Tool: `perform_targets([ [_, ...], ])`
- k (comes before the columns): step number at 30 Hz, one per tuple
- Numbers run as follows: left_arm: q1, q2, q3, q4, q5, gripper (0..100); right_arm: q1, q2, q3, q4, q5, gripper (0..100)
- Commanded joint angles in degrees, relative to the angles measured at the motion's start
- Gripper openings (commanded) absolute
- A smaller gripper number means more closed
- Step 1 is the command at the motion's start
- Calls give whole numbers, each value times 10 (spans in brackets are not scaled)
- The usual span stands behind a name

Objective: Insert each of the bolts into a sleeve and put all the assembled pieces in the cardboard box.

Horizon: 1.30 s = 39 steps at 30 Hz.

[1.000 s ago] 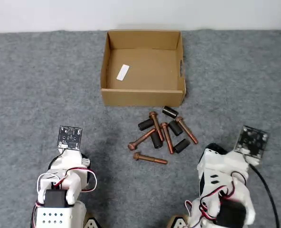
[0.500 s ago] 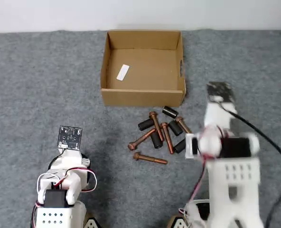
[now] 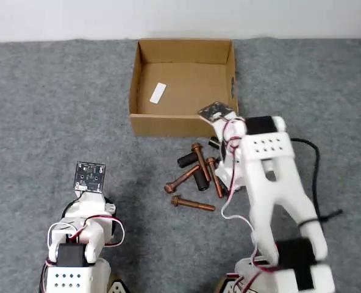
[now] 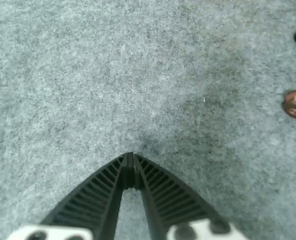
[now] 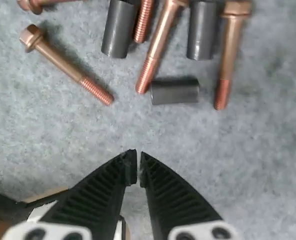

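Several copper bolts and black sleeves lie loose in a pile in front of the cardboard box [image 3: 183, 125]. One bolt [image 3: 193, 203] lies apart at the near side, and one sleeve [image 3: 188, 160] lies by the box. My right arm [image 3: 263, 152] stretches over the pile's right part and hides some pieces. My right gripper [image 5: 136, 156] is shut and empty above bare carpet, a short way from a short sleeve [image 5: 175, 91] and a lone bolt [image 5: 63, 62]. My left gripper [image 4: 130, 157] is shut and empty over carpet, with a bolt head [image 4: 295, 104] far off.
The box holds a small white slip [image 3: 158, 93]. The left arm [image 3: 83, 235] sits folded at the near left. Grey carpet covers the whole table, with open room left of the pile and right of the box.
The right arm has left its folded pose at the near right and swung forward and left over the pile, up to the box's front. The left arm has not moved.
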Motion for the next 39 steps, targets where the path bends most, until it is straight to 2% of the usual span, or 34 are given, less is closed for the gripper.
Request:
perform_targets([
  [1,-4,-5,-3,-15,-8,7,-4,27,-33,-44,4,141],
  [3,-4,-5,-3,-15,-8,7,-2,41,-47,-71,-8,203],
  [5,-4,-5,-3,-15,-8,7,-5,52,-66,-87,-11,223],
  [11,-4,-5,-3,-15,-8,7,-9,132,-128,-106,-11,174],
  [18,-4,-5,-3,-15,-8,7,-10,228,-209,-103,-12,169],
  [33,-4,-5,-3,-15,-8,7,-5,351,-225,-138,-11,167],
  [35,-4,-5,-3,-15,-8,7,-5,362,-225,-148,-11,136],
  [39,-4,-5,-3,-15,-8,7,-9,364,-225,-155,-11,2],
])
